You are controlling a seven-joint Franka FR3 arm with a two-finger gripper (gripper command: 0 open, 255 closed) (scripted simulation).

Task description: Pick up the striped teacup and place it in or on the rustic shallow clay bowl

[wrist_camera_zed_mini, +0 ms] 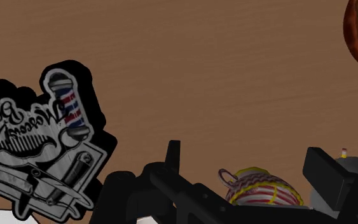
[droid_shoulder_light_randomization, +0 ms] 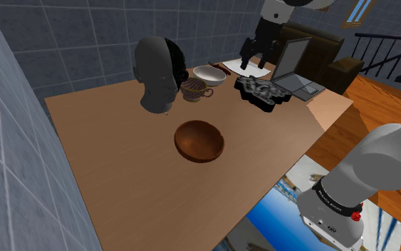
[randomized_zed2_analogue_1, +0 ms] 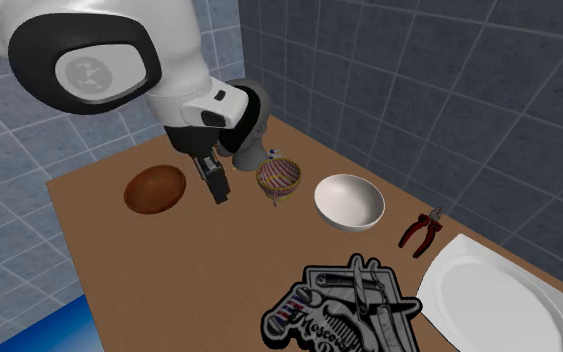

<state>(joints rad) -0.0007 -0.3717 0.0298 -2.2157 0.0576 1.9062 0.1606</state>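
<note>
End effector point(wrist_camera_zed_mini: 246, 154): held wide open, its two black fingers point(wrist_camera_zed_mini: 323, 170) set well apart with nothing clasped; it is hung above the worktop point(droid_shoulder_light_randomization: 120, 164), touching nothing.
Striped teacup point(wrist_camera_zed_mini: 260, 189): seen in the wrist view in the gap between the fingers, below them and untouched; it is stood upright on the worktop, just beside a grey head form point(droid_shoulder_light_randomization: 156, 75), towards the far side in the shoulder view.
Clay bowl point(droid_shoulder_light_randomization: 199, 140): brown and shallow, set on the worktop nearer the shoulder camera than the teacup and apart from it; towards the second exterior view's left of the teacup, with the end effector seen between the two.
White bowl point(randomized_zed2_analogue_1: 349, 202): placed near the teacup, on the second exterior view's right of it.
Barber plaque point(wrist_camera_zed_mini: 37, 153): laid flat, black-edged, with a striped pole drawn on it.
Pliers point(randomized_zed2_analogue_1: 421, 230): red-handled, laid between the white bowl and a white plate point(randomized_zed2_analogue_1: 494, 295).
Laptop point(droid_shoulder_light_randomization: 295, 71): opened, at the shoulder view's far right of the worktop.
</note>
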